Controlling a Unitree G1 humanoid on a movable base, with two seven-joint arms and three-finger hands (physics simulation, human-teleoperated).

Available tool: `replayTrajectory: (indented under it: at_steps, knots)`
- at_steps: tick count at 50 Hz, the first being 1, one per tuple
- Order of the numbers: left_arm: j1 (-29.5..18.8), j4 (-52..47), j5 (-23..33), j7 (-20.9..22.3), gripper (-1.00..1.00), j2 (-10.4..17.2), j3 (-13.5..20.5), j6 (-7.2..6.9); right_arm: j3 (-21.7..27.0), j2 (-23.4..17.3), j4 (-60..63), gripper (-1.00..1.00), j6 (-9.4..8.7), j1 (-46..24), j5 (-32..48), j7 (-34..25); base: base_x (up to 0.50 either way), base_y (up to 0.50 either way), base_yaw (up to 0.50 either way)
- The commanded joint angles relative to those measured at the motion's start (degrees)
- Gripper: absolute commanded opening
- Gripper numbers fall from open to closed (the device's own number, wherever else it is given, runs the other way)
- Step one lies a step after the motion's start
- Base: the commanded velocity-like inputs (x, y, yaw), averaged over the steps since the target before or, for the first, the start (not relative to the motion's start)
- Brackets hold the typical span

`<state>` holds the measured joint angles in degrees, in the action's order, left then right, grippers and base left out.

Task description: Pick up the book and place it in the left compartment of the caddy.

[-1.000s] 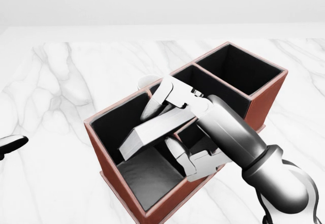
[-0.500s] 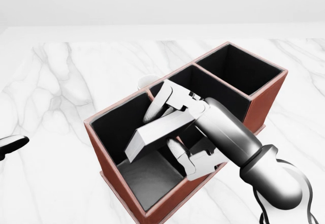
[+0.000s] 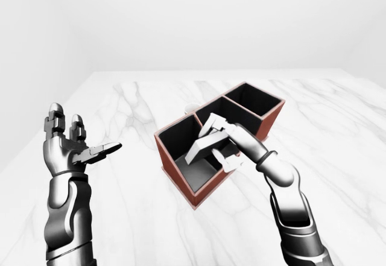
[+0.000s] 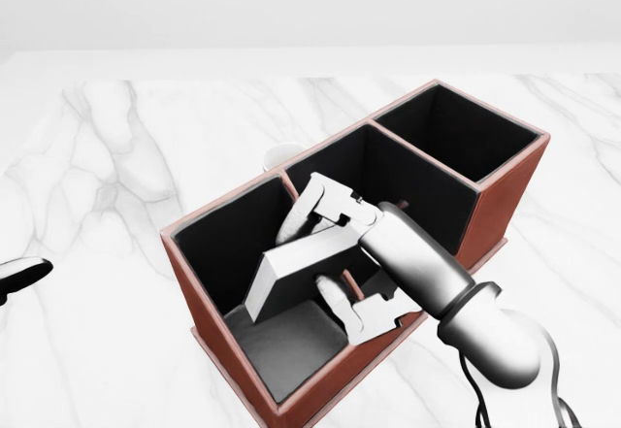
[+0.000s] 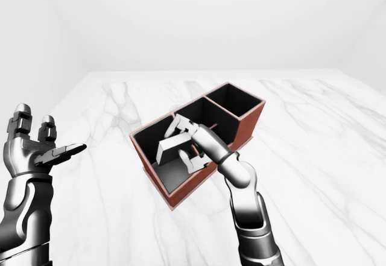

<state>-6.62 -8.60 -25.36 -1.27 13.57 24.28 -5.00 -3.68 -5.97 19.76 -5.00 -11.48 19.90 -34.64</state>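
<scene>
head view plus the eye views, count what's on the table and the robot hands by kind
book: 1, tilted over the left compartment, held by the right hand
caddy: 1, with 4 compartments
white round thing behind the caddy, mostly hidden: 1
hands: 2, the left hand open and raised
total: 5

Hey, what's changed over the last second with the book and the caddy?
The right hand has moved toward the bottom left of the head view and eased lower, carrying the book deeper into the caddy's left compartment; the book now sits lower and steeper. It is still gripped, not released. The caddy, the marble table and the open left hand stayed put.
</scene>
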Motion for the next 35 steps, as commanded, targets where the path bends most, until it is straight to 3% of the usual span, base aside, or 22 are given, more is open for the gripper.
replayTrajectory:
  at_steps: [1, 35]
  knots:
    - [-0.05, 0.07, -0.11, -0.02, 1.00, 0.05, 0.03, 0.00, -0.25, 0.93, -2.44, -1.00, 0.00, -0.72, -1.81, 1.93, 0.00, 0.00, 0.00]
    - [-0.09, -0.46, -0.48, -0.05, 1.00, 0.20, 0.35, 0.00, -0.78, 1.90, -11.48, -1.00, 0.00, -3.09, 2.63, 2.52, 0.00, 0.00, 0.00]
